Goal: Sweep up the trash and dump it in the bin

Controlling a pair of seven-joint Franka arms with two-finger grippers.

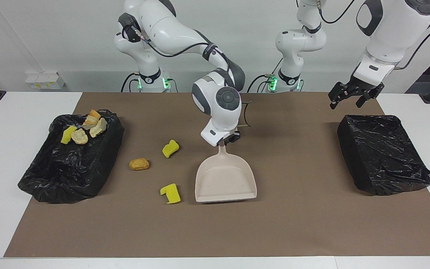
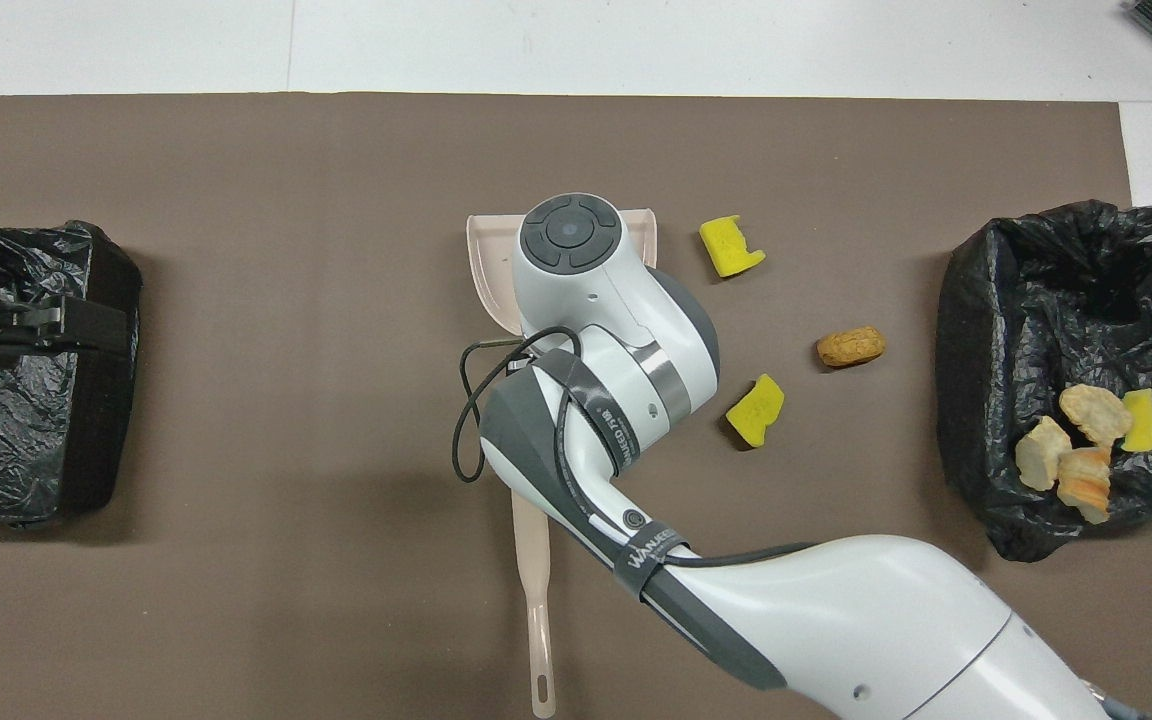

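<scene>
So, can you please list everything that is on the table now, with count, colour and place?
bins: 2, black; one at the right arm's end, one at the left arm's
trash in bin: 4 visible, yellow and tan
trash on mat: 3, two yellow, one tan, between dustpan and bin
dustpan: 1, beige, mid-mat
brush: 1, beige, nearer the robots than the dustpan
mat: 1, brown
right claw: shut on dustpan
left claw: open, over bin

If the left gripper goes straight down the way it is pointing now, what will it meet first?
Probably the black plastic-lined bin at the left arm's end of the table: the open left gripper hangs above the bin's edge nearest the dustpan. Depth is unclear, so it might instead land on the brown mat beside it.
</scene>
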